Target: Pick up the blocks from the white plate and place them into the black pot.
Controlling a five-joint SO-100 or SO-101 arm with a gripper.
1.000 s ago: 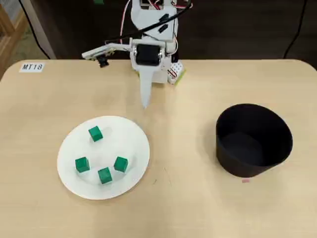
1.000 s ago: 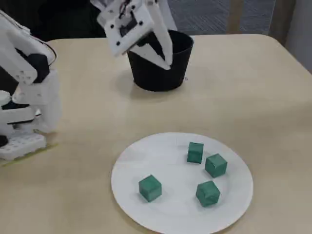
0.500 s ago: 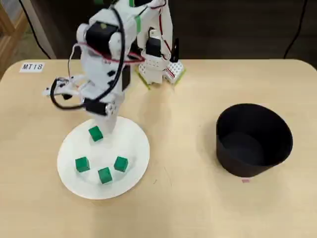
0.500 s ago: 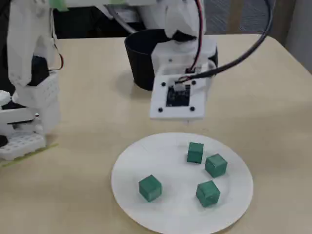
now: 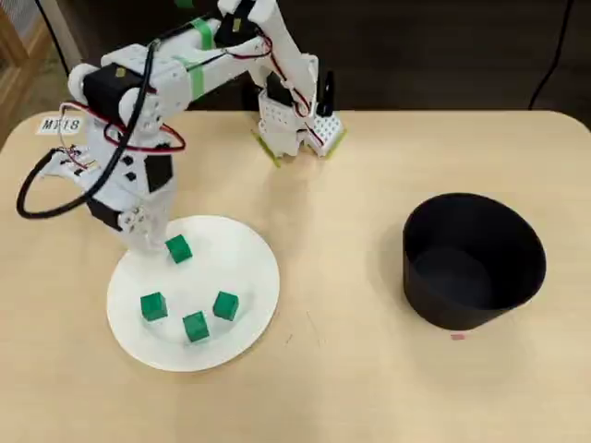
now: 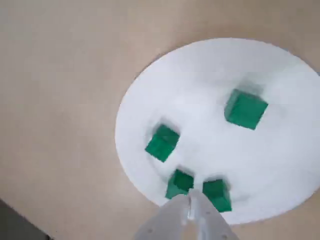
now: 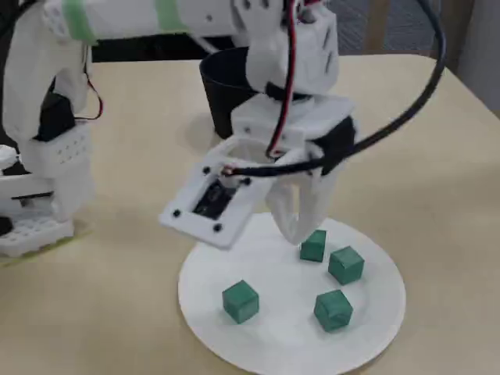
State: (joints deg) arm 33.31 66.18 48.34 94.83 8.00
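A: Counter (image 5: 369, 369) first: we see the black pot (image 5: 473, 260) at overhead right, well apart from the white plate (image 5: 249, 277) carrying four blocks (image 5: 225, 305).

B: We see the end effector (image 6: 190, 200) pressed together, empty, above the plate's edge. Blocks look light, rigid; pinch opposite flat faces.

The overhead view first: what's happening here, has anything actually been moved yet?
Nothing has been moved. A single white arm reaches over the white plate, its gripper hanging just above the rim, fingers together and holding nothing. All four green blocks sit on the plate, apart from one another. The black pot stands to the right in the overhead view, and no block is visible inside it.
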